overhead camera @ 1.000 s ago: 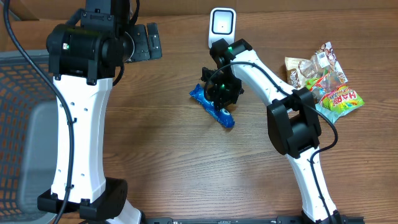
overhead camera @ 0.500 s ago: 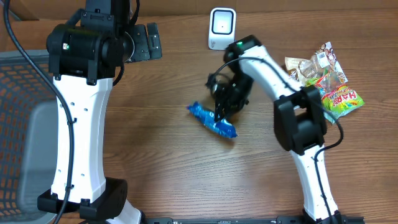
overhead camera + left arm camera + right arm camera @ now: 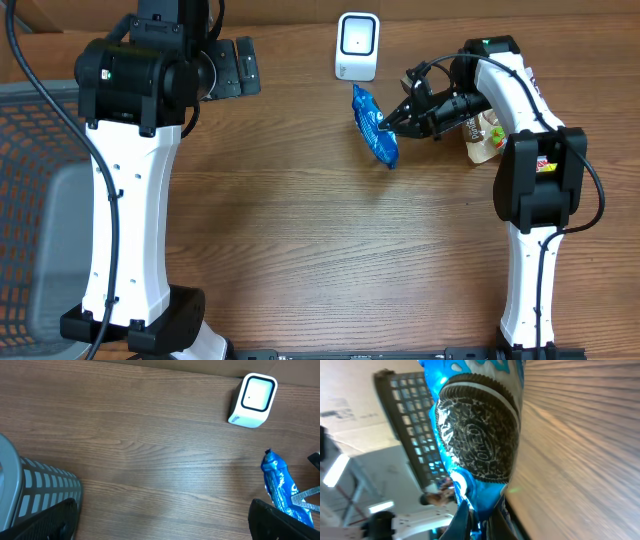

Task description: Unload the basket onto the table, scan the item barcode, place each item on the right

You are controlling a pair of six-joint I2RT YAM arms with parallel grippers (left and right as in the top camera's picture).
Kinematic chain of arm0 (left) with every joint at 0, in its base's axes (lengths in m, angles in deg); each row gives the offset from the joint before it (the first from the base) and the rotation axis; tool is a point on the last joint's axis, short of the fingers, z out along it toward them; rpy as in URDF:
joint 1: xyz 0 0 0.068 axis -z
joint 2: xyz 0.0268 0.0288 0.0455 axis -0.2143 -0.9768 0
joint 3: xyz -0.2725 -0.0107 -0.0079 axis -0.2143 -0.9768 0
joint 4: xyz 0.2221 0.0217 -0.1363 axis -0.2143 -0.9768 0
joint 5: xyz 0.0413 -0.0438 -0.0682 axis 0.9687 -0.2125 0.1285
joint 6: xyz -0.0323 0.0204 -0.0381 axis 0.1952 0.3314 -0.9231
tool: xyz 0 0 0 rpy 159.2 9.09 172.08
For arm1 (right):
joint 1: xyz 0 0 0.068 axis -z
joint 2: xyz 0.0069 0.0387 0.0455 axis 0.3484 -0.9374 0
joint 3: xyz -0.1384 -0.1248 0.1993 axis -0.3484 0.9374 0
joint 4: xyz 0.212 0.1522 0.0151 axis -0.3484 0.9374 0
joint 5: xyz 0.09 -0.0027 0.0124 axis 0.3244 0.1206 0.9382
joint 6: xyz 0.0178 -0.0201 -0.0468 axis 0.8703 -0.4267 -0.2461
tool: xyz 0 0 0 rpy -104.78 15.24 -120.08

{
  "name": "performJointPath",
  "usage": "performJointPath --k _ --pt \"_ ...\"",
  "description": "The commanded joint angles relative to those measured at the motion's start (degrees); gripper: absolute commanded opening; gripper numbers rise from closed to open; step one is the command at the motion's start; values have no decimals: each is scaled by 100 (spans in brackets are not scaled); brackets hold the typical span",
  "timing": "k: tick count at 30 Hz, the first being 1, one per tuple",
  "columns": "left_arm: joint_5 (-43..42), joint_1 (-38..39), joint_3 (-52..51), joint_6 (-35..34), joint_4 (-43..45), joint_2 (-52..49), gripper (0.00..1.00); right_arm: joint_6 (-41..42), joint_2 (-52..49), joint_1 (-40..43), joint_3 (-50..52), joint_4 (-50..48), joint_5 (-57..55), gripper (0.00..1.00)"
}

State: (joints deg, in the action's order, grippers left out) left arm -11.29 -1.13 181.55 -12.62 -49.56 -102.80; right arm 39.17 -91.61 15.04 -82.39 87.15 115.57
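My right gripper (image 3: 392, 124) is shut on a blue Oreo cookie packet (image 3: 374, 127), which hangs in the air just below and right of the white barcode scanner (image 3: 357, 46). In the right wrist view the packet (image 3: 480, 435) fills the middle of the frame, its lower edge pinched between my fingers (image 3: 462, 522). No barcode shows on the packet in any view. The left wrist view shows the scanner (image 3: 253, 400) far ahead and the packet (image 3: 282, 487) at the right edge. My left gripper (image 3: 162, 522) is open wide over bare wood, holding nothing.
A pile of snack packets (image 3: 485, 135) lies at the right behind my right arm. A grey mesh basket (image 3: 30, 190) stands at the table's left edge, its corner (image 3: 35, 492) in the left wrist view. Cardboard boxes (image 3: 40, 15) line the back.
My right gripper has lifted the blue packet off the table and swung it up and right, toward the scanner. The arm now stretches over the snack pile. The left arm has not moved.
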Motion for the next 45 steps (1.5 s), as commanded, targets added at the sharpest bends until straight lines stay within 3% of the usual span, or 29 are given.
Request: performJointPath --k 1,11,16,22,34,37,38,39,42,45 --pt "74 2 -9 107 26 -7 100 284 46 -98 -188 7 848 4" --pt "76 2 -11 107 26 -7 100 437 46 -101 -188 7 1674 4" --pt "76 2 -9 107 24 -7 100 431 46 -101 -188 7 1552 4" --pt "74 2 -9 107 26 -7 100 424 42 -240 -35 -33 573 4" --pt "76 2 -11 107 24 -7 100 533 42 -542 1764 -1794 765 4" --pt "74 2 -9 107 24 -7 100 879 42 -476 1880 -2120 151 16" --pt "76 2 -9 107 24 -7 100 1040 46 -457 1873 -2212 -118 23" --pt "76 2 -9 107 24 -7 100 1368 76 -426 1821 -2378 -710 36" --pt "76 2 -9 107 24 -7 100 2039 221 -424 1665 -2621 -2100 56" --pt "76 2 -9 107 24 -7 100 2312 424 -472 1425 -2618 -3099 68"
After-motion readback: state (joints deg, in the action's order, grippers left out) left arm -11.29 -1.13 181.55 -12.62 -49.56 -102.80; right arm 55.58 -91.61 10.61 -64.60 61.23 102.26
